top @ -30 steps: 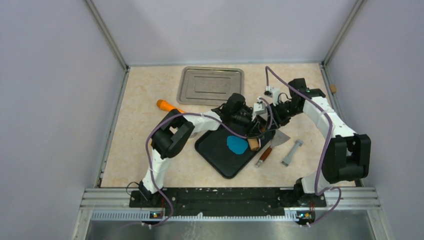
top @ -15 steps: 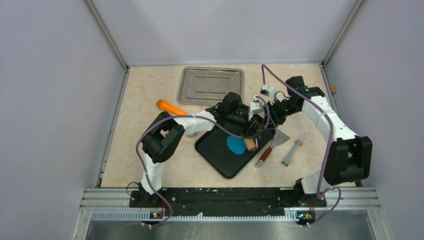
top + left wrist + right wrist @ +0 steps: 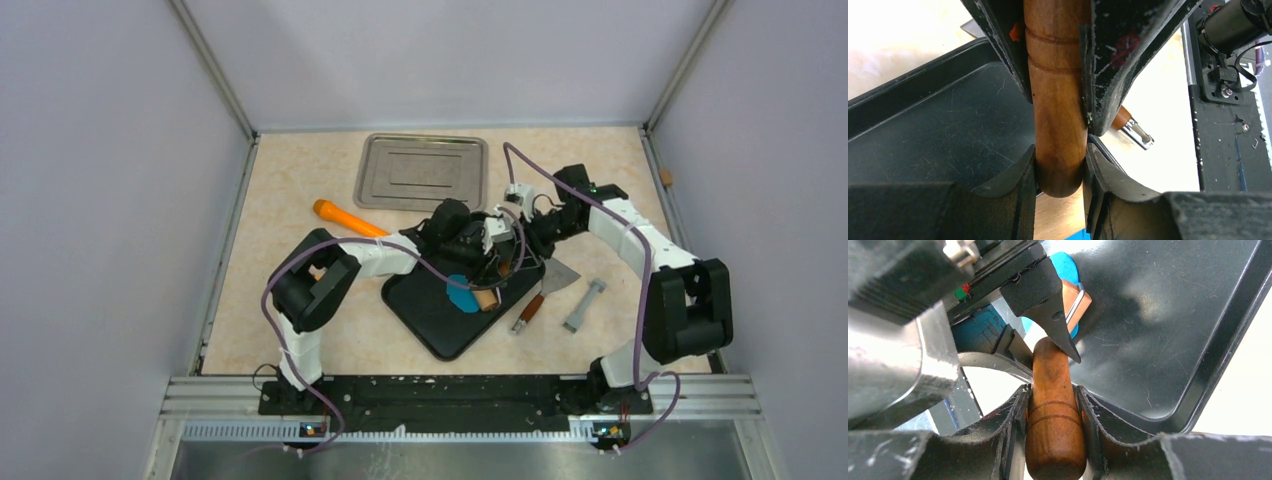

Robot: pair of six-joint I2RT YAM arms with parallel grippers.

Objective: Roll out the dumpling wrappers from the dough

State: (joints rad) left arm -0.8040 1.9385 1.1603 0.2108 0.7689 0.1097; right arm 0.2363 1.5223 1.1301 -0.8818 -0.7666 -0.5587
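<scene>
The blue dough (image 3: 460, 297) lies flattened on the black tray (image 3: 440, 325). A small roller (image 3: 487, 299) with a brown wooden handle rests on the dough's right edge. My left gripper (image 3: 480, 266) and right gripper (image 3: 509, 251) are both shut on that handle. In the left wrist view my gripper (image 3: 1059, 165) clamps the handle's (image 3: 1058, 100) lower end. In the right wrist view my gripper (image 3: 1052, 400) clamps the grooved end, with the roller (image 3: 1075, 302) and dough (image 3: 1065, 262) beyond. No round wrappers are in view.
An orange cylinder (image 3: 345, 214) lies left of the tray. A steel tray (image 3: 422, 172) sits at the back. A scraper with a wooden handle (image 3: 545, 290) and a grey tool (image 3: 584, 305) lie right of the black tray.
Both arms have moved left with the roller. The roller has travelled leftward over the dough, and the tray has shifted slightly left.
</scene>
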